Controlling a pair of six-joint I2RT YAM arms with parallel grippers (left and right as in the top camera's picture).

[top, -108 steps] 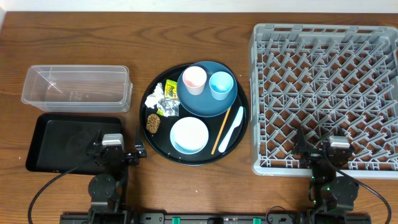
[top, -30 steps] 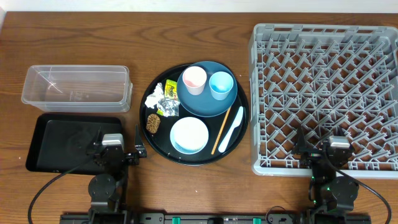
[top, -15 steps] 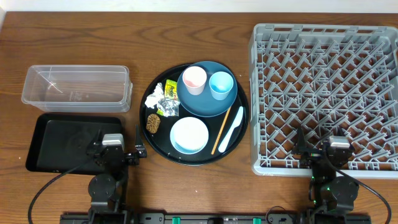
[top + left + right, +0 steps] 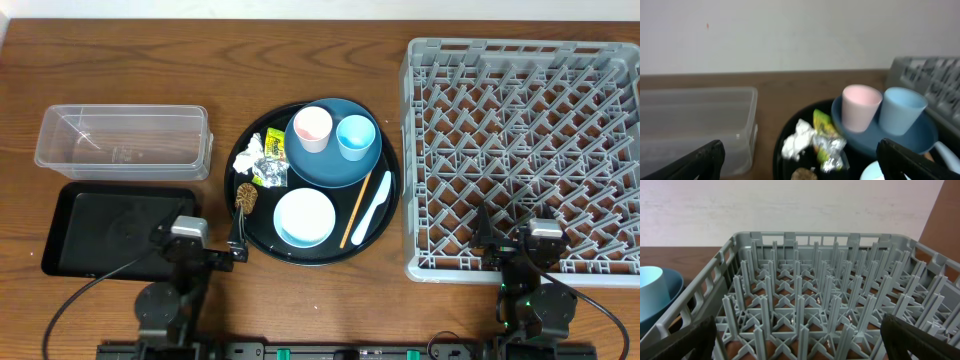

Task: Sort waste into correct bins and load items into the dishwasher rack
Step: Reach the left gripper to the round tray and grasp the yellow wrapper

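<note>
The dark blue plate [image 4: 330,162] on a round black tray [image 4: 262,240] carries the pink cup [image 4: 312,127] and light blue cup [image 4: 355,136]. Beside it lie white paper [image 4: 248,158], a yellow-green wrapper [image 4: 274,146], foil [image 4: 269,176], a brown lump [image 4: 246,196], the white bowl [image 4: 304,217], a chopstick [image 4: 356,208] and a spoon [image 4: 375,208]. My left gripper [image 4: 199,224] [image 4: 800,161] is open at the tray's left edge, facing the waste [image 4: 797,140]. My right gripper [image 4: 525,226] [image 4: 800,341] is open at the grey rack [image 4: 525,150] [image 4: 815,305]'s near edge.
The clear tub [image 4: 122,140] [image 4: 695,125] stands at the left, with the shallow black rectangular tray [image 4: 100,225] in front of it, just left of my left gripper. The rack fills the right side of the table. A pale wall runs behind the table.
My left gripper has shifted right and turned toward the round tray, one finger now over its left rim by the brown lump. The right arm has not moved.
</note>
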